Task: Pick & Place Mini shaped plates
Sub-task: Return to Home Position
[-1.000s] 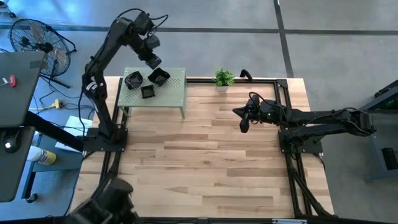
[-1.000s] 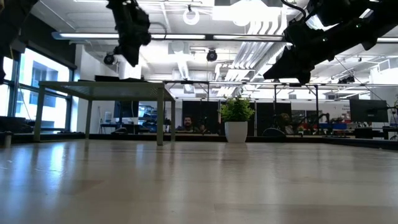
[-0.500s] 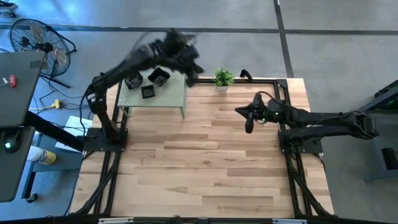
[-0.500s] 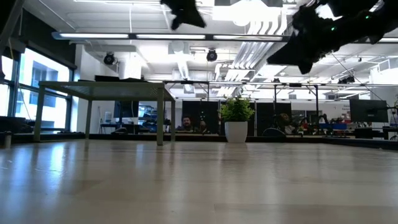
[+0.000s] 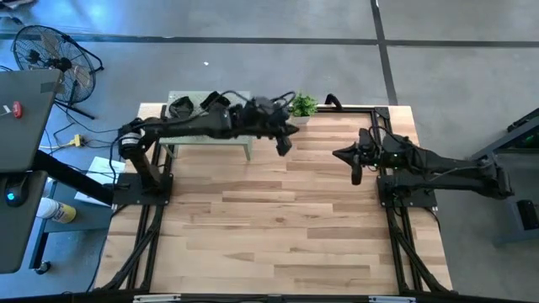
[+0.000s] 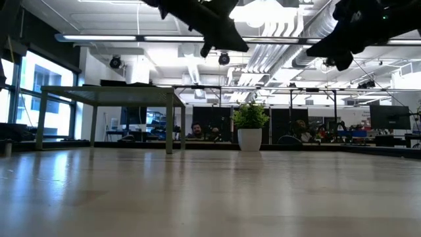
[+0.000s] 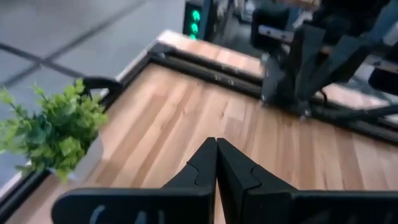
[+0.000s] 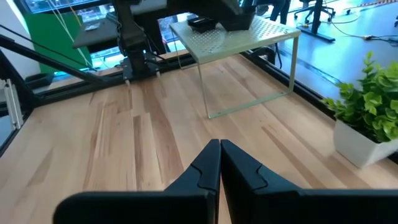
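The wooden table (image 5: 269, 219) bears a perforated shelf (image 8: 261, 34) holding black plates (image 5: 179, 107), behind the left gripper (image 5: 285, 144); a potted plant (image 5: 303, 106) stands near the gripper.

Grey concrete floor (image 5: 438, 76) runs all around the wooden table (image 5: 278, 227), a fan (image 5: 52, 52) stands off one corner, tall windows (image 6: 49, 85) glow at the side, bright ceiling lights (image 6: 260, 13) blaze overhead.

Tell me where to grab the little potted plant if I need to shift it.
Take the white pot, not the leaves. It stands upright, and they spread over its mouth, so a top approach looks blocked. Come in level from the middle of the table, closing across the pot's side walls. The left end effector, shut, hangs nearest.
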